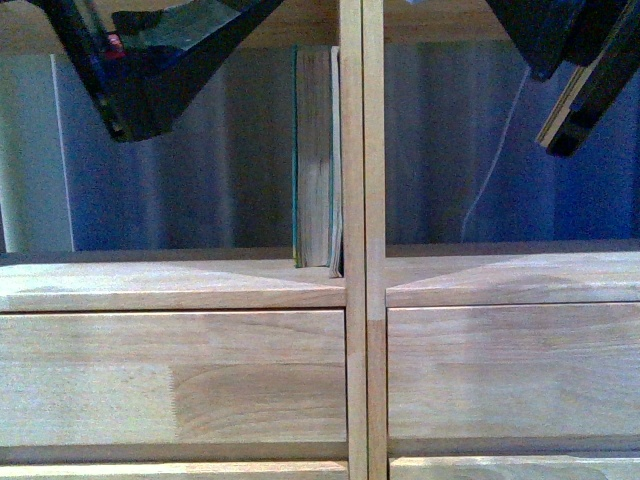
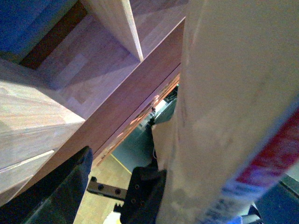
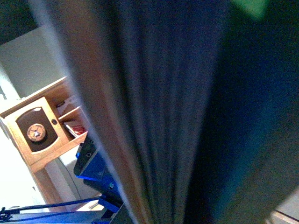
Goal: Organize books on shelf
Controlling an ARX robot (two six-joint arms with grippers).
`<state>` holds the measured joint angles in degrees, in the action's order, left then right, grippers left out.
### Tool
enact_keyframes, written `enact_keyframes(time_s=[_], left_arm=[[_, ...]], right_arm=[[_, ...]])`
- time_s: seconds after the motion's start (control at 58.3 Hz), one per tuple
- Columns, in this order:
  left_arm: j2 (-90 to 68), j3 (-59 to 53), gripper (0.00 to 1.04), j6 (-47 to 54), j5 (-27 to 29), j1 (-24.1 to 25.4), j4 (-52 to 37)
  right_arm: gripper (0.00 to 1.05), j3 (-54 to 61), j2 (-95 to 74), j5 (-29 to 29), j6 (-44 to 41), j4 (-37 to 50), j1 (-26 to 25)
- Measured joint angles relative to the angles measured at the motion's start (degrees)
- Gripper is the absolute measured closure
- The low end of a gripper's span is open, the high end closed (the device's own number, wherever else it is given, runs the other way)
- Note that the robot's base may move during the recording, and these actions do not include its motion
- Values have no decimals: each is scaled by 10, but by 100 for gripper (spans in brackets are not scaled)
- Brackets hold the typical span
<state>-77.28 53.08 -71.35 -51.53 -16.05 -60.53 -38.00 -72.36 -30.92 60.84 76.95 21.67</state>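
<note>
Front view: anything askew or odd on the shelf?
Mostly tidy. The thick teal-covered book stands upright against the light-wood shelf's vertical divider. One oddity: a thin grey strip between book and divider kinks outward near the bottom. Whether that is the book's back cover or a separate thin book, I cannot tell.

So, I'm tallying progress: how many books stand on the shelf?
1 for certain: a thick teal book upright against the left side of the divider. The pale strip between them could be a thin second book; unclear.
</note>
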Motion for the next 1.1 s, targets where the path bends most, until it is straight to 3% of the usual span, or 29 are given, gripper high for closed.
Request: enact_keyframes(time_s=[0.12, 0.275, 0.343, 0.583, 0.944, 1.012, 1.098], left_arm=[[-2, 12, 24, 22, 19, -12, 21], [-2, 12, 54, 25, 57, -28, -4], [1, 8, 69, 26, 64, -32, -18], [6, 0, 96, 30, 65, -35, -23], [29, -18, 98, 40, 83, 14, -43], [32, -18, 98, 45, 90, 40, -44], [34, -19, 98, 61, 91, 70, -43]], right_arm=[[97, 0, 4, 7, -3, -4, 3], [97, 0, 4, 15, 8, -3, 1], [86, 2, 4, 15, 17, 1, 0], [58, 6, 4, 13, 53, 27, -7], [12, 31, 5, 3, 67, 30, -45], [6, 44, 10, -8, 67, 22, -66], [7, 61, 18, -22, 70, 20, -103]])
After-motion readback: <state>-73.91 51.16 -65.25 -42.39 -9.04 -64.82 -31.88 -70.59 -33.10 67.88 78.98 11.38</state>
